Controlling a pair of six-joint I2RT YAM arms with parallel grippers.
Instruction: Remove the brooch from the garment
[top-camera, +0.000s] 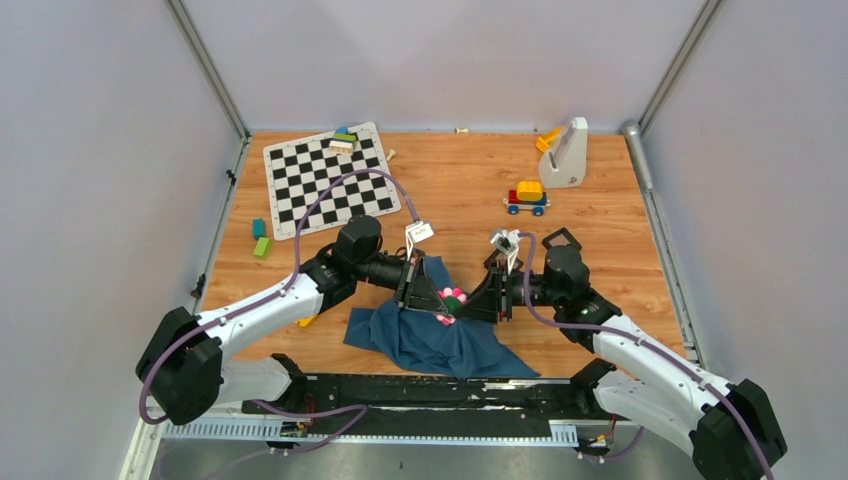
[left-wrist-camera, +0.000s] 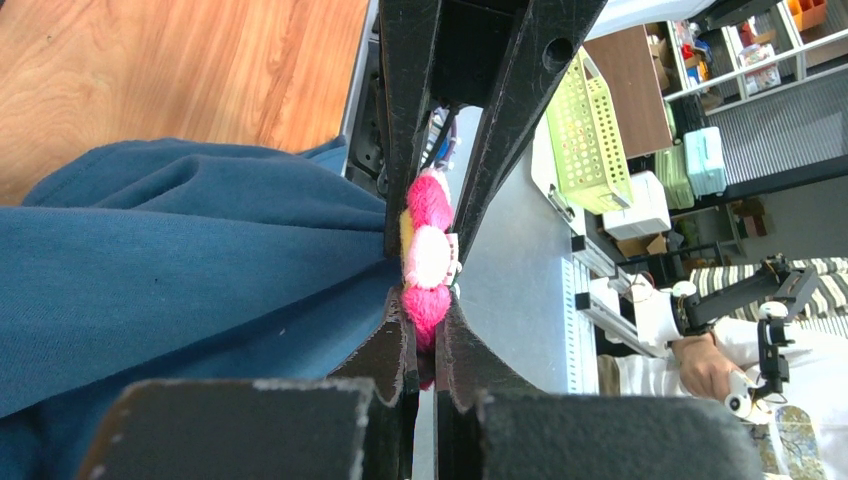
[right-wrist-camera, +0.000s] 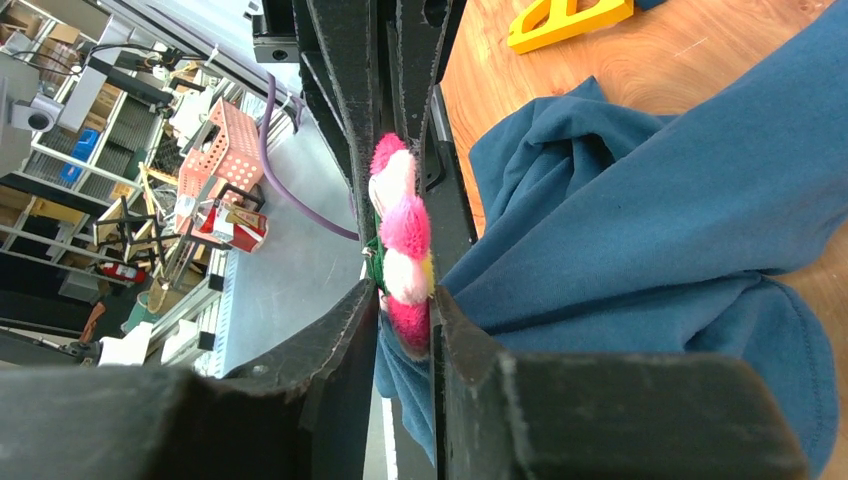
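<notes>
Wood-grain tabletop fills the floor between plain grey walls, and nearest the arm bases the garment lies rumpled on it in teal folds. At the garment's far edge, where the cloth is drawn up into a peak, sits the brooch, and both claws meet on it from opposite sides. The left gripper comes in from the garment's left and is clenched on the lower pink petal; the right gripper comes in from the garment's right and is clenched on the other end of the brooch, with a fold of blue cloth caught between its fingers as well. Both wrist views see the brooch edge-on, a thin disc whose flat faces press against the finger pads, so its long dimension runs along the slot between them. Neither arm is nearer; each already has it. By my judgement the parting must go along the left-right line joining the two claws, and since the cloth also sits in the right pinch, the garment may simply lift with the pin. Well beyond the garment stand a toy car and a chessboard.
</notes>
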